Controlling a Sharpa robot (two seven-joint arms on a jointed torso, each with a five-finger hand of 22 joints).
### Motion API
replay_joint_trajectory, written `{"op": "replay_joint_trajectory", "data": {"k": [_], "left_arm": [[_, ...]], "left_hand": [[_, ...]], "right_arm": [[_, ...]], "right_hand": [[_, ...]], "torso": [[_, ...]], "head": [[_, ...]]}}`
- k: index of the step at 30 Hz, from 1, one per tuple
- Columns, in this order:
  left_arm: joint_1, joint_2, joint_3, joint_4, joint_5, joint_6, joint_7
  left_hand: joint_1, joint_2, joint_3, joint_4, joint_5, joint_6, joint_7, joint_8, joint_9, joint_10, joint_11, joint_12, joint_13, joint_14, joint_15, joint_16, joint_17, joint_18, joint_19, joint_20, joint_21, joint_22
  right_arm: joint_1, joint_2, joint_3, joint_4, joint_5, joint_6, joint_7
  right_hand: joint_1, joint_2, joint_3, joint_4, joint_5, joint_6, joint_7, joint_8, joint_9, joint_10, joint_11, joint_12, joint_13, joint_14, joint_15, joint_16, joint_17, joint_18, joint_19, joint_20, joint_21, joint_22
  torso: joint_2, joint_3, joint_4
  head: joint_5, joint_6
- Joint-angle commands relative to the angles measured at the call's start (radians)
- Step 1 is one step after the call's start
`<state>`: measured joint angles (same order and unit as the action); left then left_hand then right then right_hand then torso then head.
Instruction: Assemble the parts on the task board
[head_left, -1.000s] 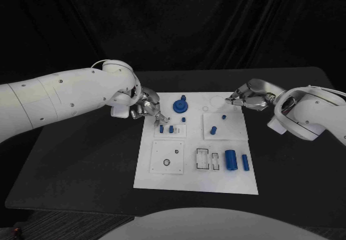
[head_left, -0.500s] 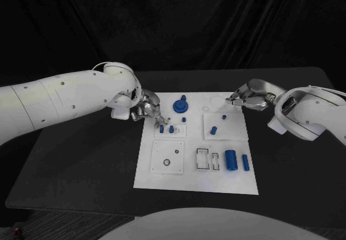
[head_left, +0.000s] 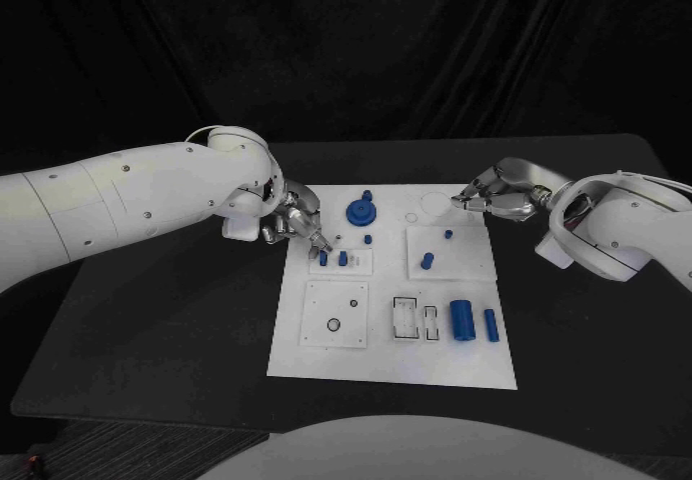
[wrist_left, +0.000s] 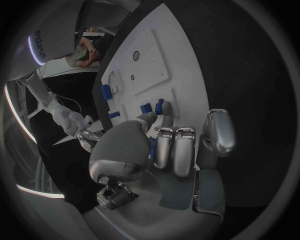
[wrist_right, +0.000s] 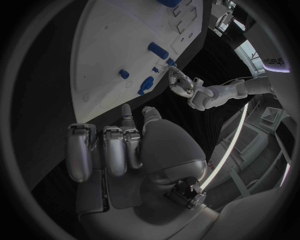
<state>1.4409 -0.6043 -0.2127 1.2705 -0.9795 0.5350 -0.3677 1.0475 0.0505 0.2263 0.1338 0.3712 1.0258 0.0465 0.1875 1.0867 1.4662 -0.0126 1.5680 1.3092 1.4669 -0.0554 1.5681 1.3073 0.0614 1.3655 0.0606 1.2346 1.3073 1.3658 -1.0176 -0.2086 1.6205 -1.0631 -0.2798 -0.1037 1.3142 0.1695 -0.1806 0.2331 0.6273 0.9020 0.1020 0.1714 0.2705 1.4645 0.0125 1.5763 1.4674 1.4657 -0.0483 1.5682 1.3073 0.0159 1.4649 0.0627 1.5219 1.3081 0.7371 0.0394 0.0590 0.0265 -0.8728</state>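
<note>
Left robot hand (head_left: 293, 220) hovers close to a blue peg (wrist_left: 159, 107) near the board's (head_left: 389, 365) left edge; right robot hand (head_left: 493, 196) curled closed, holding nothing; misalignment risks jamming.

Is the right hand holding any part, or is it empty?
Empty, as far as shown: the right hand has its fingers curled in with nothing between them, beside the task board.

The right hand (wrist_right: 119, 150) hangs over the black surface (wrist_right: 44, 75), just beside the edge of the white task board (wrist_right: 112, 50). Its fingers (wrist_right: 80, 150) are curled in and hold nothing. Small blue parts (wrist_right: 157, 49) sit on the board. Across the board, the left hand (wrist_right: 181, 82) reaches in, its fingertips close to a blue part.
</note>
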Motion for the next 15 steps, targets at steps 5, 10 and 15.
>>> {"op": "replay_joint_trajectory", "data": {"k": [5,10,15], "left_arm": [[-0.004,0.001,0.0,0.004,-0.004,0.017,0.006],[-0.005,0.0,0.0,0.008,-0.004,0.016,0.006],[-0.005,-0.001,0.0,0.011,-0.004,0.015,0.006]], "left_hand": [[0.013,-0.008,0.059,-0.049,-0.006,0.012,-0.003,-0.014,-0.004,0.105,-0.004,0.003,0.262,0.104,0.0,0.003,0.263,0.017,-0.008,-0.002,-0.007,0.16],[0.008,-0.012,0.076,-0.059,-0.002,0.014,-0.003,-0.015,-0.004,0.105,-0.004,0.003,0.262,0.104,0.0,0.003,0.263,0.017,-0.008,-0.002,-0.008,0.16],[0.0,-0.016,0.088,-0.064,-0.003,0.02,-0.004,-0.015,-0.003,0.105,-0.004,0.003,0.262,0.104,0.0,0.003,0.263,0.017,-0.008,-0.002,-0.008,0.16]], "right_arm": [[-0.002,-0.002,0.001,0.001,-0.001,0.001,-0.015],[-0.002,-0.001,0.001,0.0,-0.001,0.001,-0.015],[-0.002,0.0,0.001,0.0,-0.001,0.002,-0.016]], "right_hand": [[0.011,-0.002,0.008,-0.001,0.004,0.007,-0.003,-0.006,-0.001,0.106,-0.004,-0.005,0.103,0.105,-0.005,0.003,0.263,-0.001,0.073,-0.005,-0.003,0.242],[0.011,-0.002,0.009,-0.002,0.005,0.007,-0.003,-0.006,-0.001,0.106,-0.004,-0.005,0.103,0.105,-0.005,0.003,0.263,0.0,0.073,-0.005,-0.003,0.242],[0.013,-0.002,0.011,-0.003,0.005,0.008,-0.003,-0.006,-0.001,0.106,-0.004,-0.005,0.103,0.105,-0.004,0.003,0.263,0.0,0.073,-0.005,-0.003,0.242]], "torso": [[0.0,0.0002,0.0001],[0.0,0.0,0.0],[0.0,0.0,-0.0002]], "head": [[-0.001,0.0],[-0.001,0.0],[0.0,0.0]]}}
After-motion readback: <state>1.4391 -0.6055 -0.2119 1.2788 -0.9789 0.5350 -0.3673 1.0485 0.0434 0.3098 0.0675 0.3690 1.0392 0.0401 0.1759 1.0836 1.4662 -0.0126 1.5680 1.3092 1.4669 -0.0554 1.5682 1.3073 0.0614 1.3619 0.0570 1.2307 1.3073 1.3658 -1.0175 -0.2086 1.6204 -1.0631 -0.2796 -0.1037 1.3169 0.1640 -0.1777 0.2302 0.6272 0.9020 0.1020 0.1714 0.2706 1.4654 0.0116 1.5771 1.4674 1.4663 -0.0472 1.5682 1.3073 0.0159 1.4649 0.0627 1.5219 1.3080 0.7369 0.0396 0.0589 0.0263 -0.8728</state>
